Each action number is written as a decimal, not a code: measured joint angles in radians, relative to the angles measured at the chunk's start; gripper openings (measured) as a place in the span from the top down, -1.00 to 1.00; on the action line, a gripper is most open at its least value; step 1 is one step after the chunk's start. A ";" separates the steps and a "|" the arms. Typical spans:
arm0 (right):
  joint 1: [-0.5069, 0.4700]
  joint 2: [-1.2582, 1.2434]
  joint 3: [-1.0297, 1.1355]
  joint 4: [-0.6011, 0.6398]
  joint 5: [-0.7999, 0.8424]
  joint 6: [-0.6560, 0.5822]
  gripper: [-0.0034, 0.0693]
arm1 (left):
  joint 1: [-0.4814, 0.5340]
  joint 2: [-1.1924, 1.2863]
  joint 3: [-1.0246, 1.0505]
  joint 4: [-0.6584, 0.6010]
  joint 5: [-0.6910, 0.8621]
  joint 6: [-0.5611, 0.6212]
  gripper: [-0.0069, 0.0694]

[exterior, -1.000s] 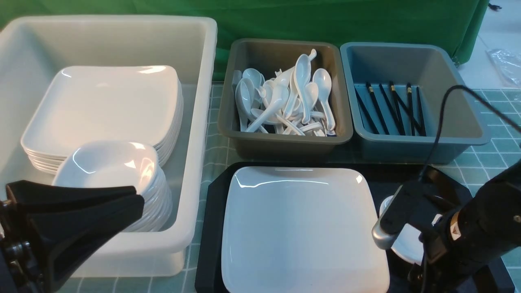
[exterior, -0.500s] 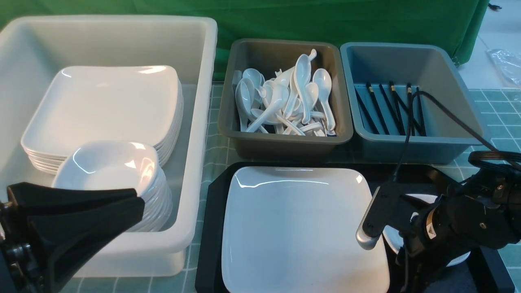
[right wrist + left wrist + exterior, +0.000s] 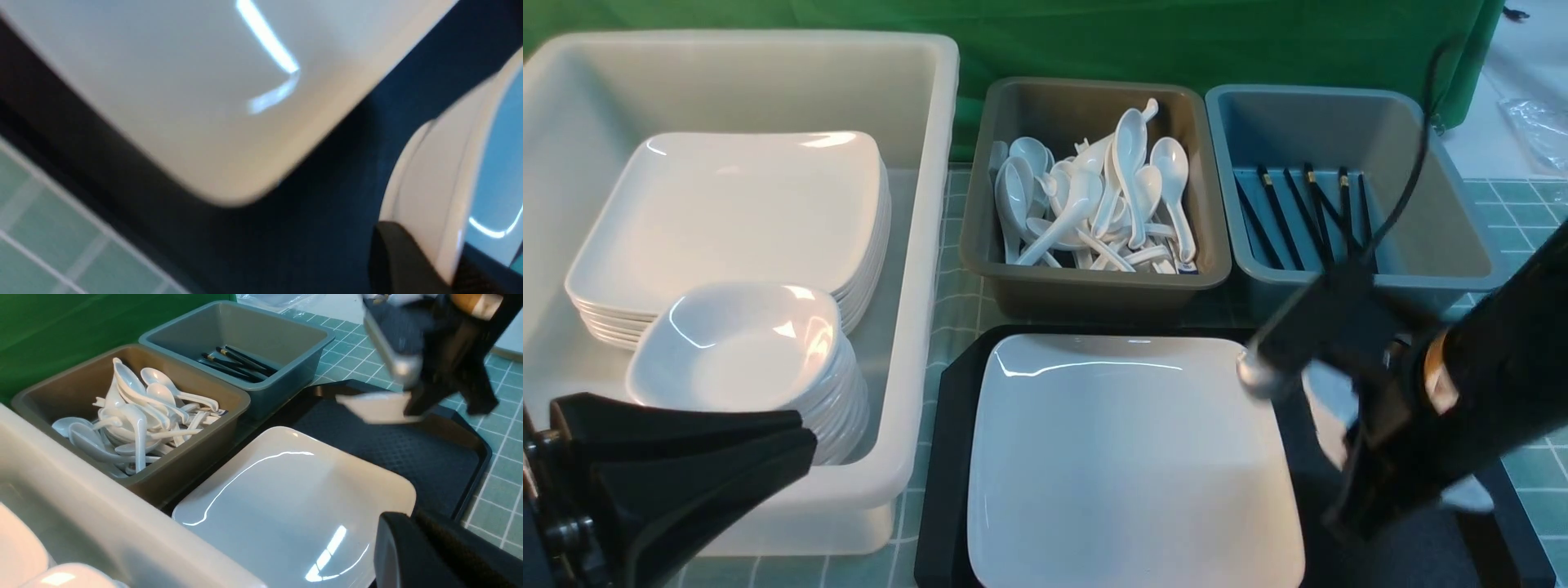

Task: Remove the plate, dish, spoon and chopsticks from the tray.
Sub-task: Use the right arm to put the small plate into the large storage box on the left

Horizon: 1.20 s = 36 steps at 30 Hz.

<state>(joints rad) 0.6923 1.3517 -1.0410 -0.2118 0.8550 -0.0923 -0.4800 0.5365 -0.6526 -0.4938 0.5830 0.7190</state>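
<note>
The large white plate (image 3: 1127,465) lies on the left half of the black tray (image 3: 938,490); it also shows in the left wrist view (image 3: 286,506). My right gripper (image 3: 445,261) is shut on the rim of the small white dish (image 3: 429,183) and holds it tilted above the tray's right half (image 3: 388,445). The dish is blurred in the front view (image 3: 1327,404) and shows in the left wrist view (image 3: 374,408). My left gripper (image 3: 796,429) is shut and empty, raised at the front of the white tub. I see no spoon or chopsticks on the tray; my right arm hides part of it.
A big white tub (image 3: 915,245) on the left holds a stack of plates (image 3: 735,212) and a stack of dishes (image 3: 743,351). A grey-brown tub (image 3: 1086,282) behind the tray holds several spoons. A blue tub (image 3: 1339,286) holds several chopsticks.
My right arm has risen and carried the dish up off the tray floor, blurred by motion. My left gripper has sunk slightly. The plate has not moved.
</note>
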 joint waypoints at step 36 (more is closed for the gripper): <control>0.392 0.771 -0.886 0.033 -0.306 -0.675 0.24 | 0.000 -0.321 -0.179 0.731 0.496 -0.768 0.77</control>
<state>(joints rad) 1.0843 2.1224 -1.9272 -0.1789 0.5491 -0.7668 -0.4800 0.2154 -0.8312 0.2375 1.0790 -0.0494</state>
